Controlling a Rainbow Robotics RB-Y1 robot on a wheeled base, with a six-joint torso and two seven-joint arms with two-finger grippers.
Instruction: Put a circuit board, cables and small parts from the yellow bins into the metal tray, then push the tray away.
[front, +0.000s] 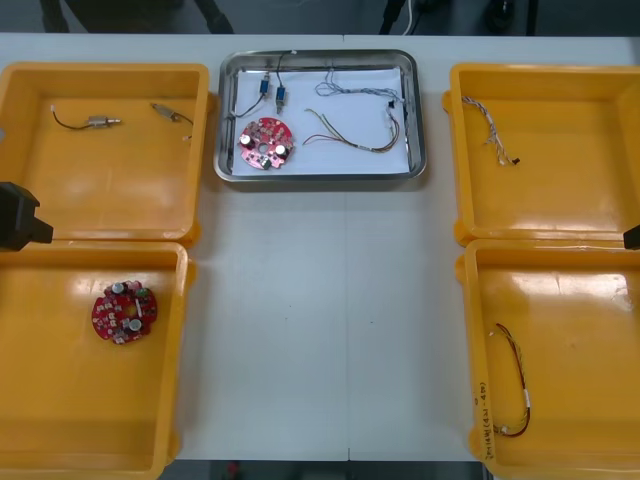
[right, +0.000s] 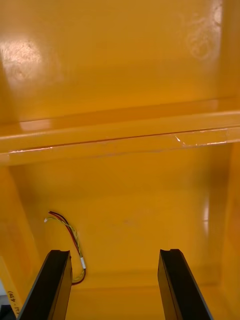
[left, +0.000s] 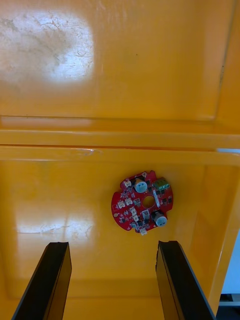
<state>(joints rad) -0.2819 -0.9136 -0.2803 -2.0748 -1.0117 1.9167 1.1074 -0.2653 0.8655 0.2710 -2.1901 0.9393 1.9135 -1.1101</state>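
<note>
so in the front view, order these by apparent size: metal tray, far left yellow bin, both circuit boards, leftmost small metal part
1. far left yellow bin
2. metal tray
3. tray's circuit board and the other circuit board: they look about alike, so no ranking between them
4. leftmost small metal part

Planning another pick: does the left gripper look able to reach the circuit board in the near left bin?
Probably yes: the left gripper is open by that yellow bin, and the circuit board lies alone, uncovered.
</note>
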